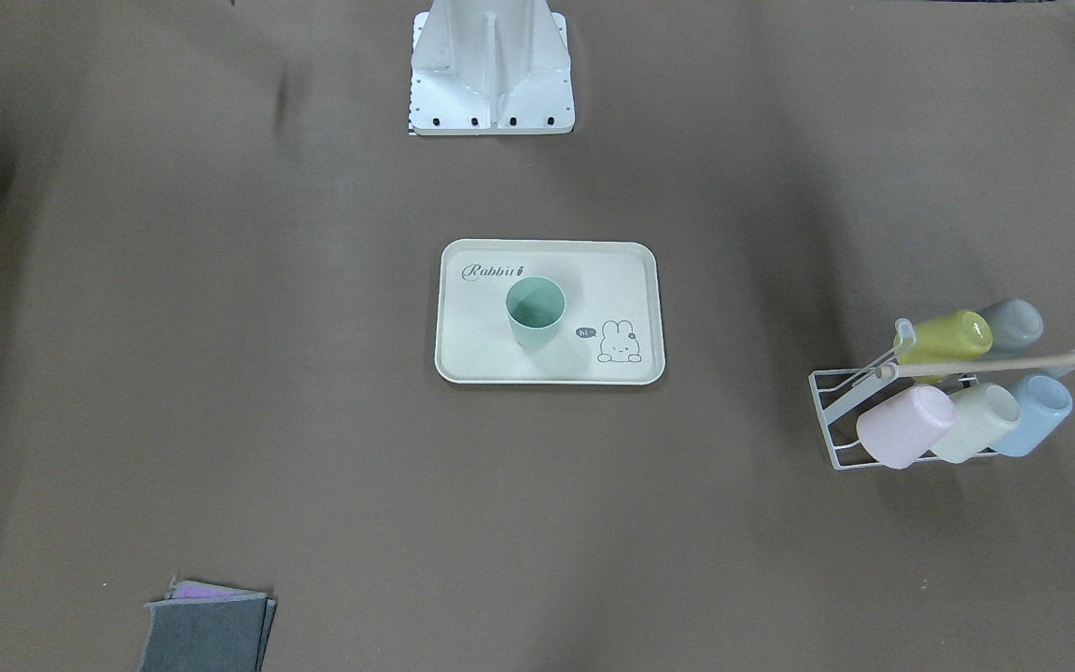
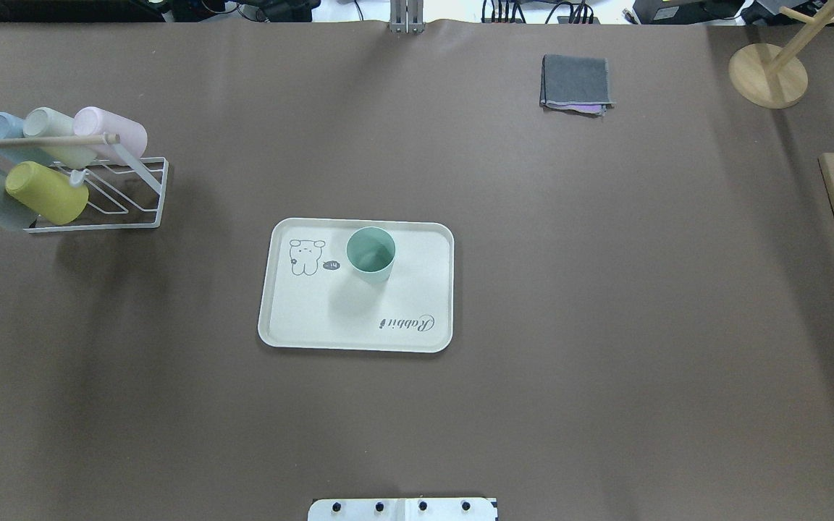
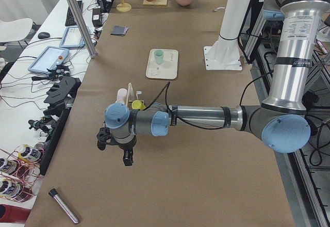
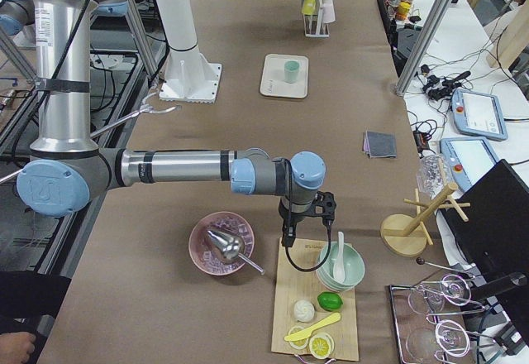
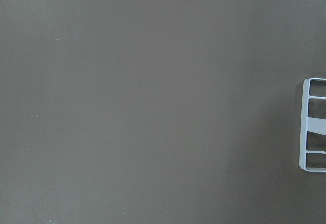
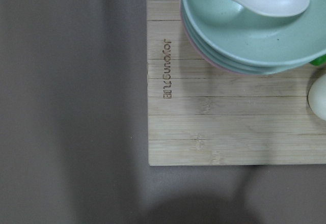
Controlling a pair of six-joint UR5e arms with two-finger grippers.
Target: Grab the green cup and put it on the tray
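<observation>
- Green cup stands upright and mouth up on the tray. It is near the tray's middle and away from every rim, so it looks stable and unlikely to tip off.
- The tray lies flat in the centre of the table, well away from all four edges. Its long sides run parallel to the table's long edges.
- Judged from this layout, the placement is done and nothing about the cup needs correcting.
- The left gripper hangs over bare table near the table's left end, beyond the cup rack. Its wrist camera sees only the table cover and one corner of the rack's wire frame. It is open.
- The right gripper hangs near the table's right end, above the edge of a wooden board that carries stacked bowls. It is open too.
- Both arms sit at opposite ends of the table, probably so the centre is unobstructed and nothing can bump the cup.
- The yellow-green cup lies on the rack with the other pastel cups, toward the left end of the table.
</observation>
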